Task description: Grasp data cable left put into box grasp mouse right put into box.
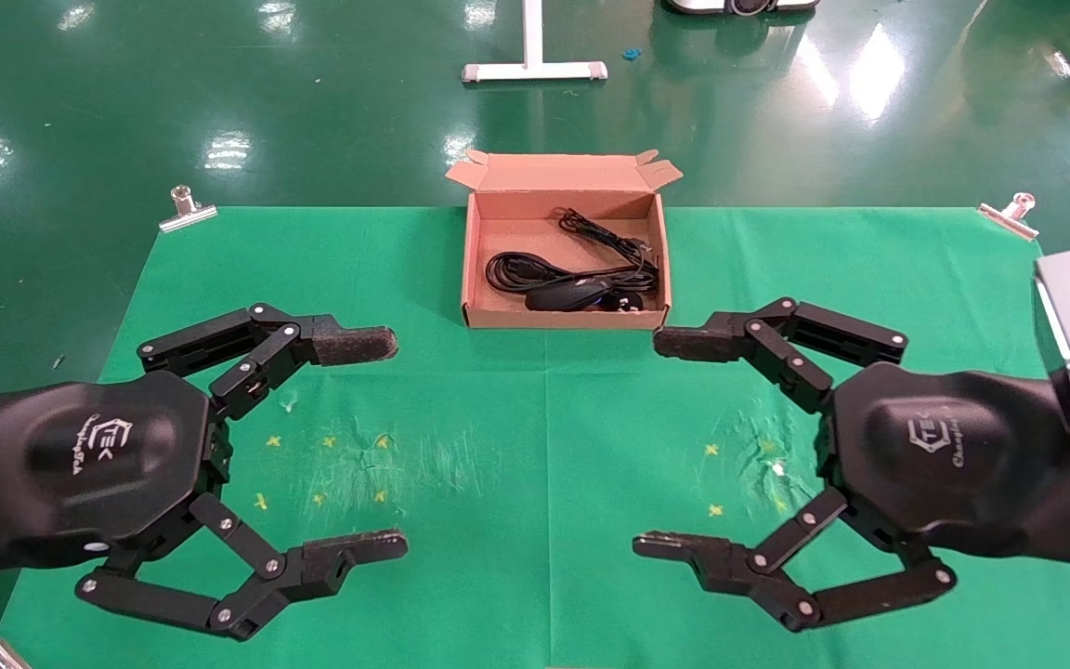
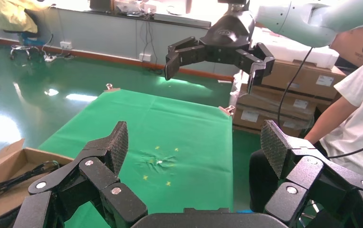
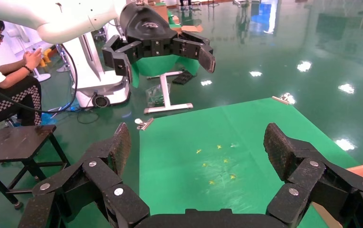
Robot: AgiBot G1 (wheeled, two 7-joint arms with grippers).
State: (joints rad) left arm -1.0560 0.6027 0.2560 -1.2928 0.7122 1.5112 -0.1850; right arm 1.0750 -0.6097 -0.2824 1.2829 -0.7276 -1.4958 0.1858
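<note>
Both empty pincers, left (image 1: 384, 444) and right (image 1: 656, 444), wide open; beyond, looped black data cable (image 1: 535, 268) and oval mouse (image 1: 565, 296) in brown box (image 1: 472, 269)

Green cloth, brown box, black grippers, cable and mouse

The cloth (image 1: 544, 446) is bright green, dotted with small yellow crosses (image 1: 326, 442); the box (image 1: 565, 320) is plain cardboard brown; inside, the data cable (image 1: 535, 269) is glossy black and the mouse (image 1: 565, 296) black too; the left gripper (image 1: 377, 444) and right gripper (image 1: 665, 444) are matte black with silver rivets; the floor (image 1: 312, 102) is dark glossy green.
</note>
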